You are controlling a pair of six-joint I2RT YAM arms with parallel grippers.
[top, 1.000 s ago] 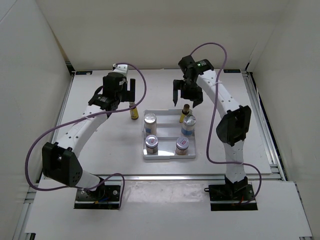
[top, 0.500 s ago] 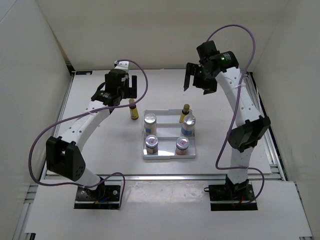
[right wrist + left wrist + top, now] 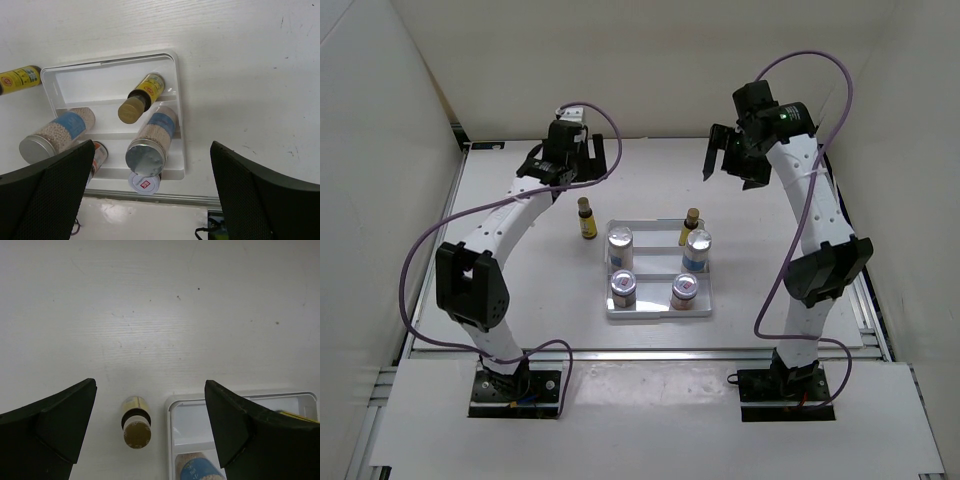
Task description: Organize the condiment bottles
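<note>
One slim yellow bottle (image 3: 585, 218) stands on the table just left of the white tray (image 3: 658, 312); it also shows in the left wrist view (image 3: 136, 425). The other yellow bottle (image 3: 691, 226) stands in the tray's back right step, also in the right wrist view (image 3: 140, 100). Several silver-lidded jars stand in the tray: back left (image 3: 620, 243), middle right (image 3: 697, 250), front left (image 3: 623, 288), front right (image 3: 685, 291). My left gripper (image 3: 578, 162) (image 3: 150, 390) is open and empty, high behind the loose bottle. My right gripper (image 3: 728, 165) (image 3: 152, 146) is open and empty, high behind the tray's right side.
White enclosure walls stand close at the back and both sides. A metal rail (image 3: 640, 352) runs along the table's near edge. Purple cables loop off both arms.
My right gripper rose and drew back to the right, away from the yellow bottle in the tray, which now stands upright. My left gripper drew back from the loose yellow bottle.
</note>
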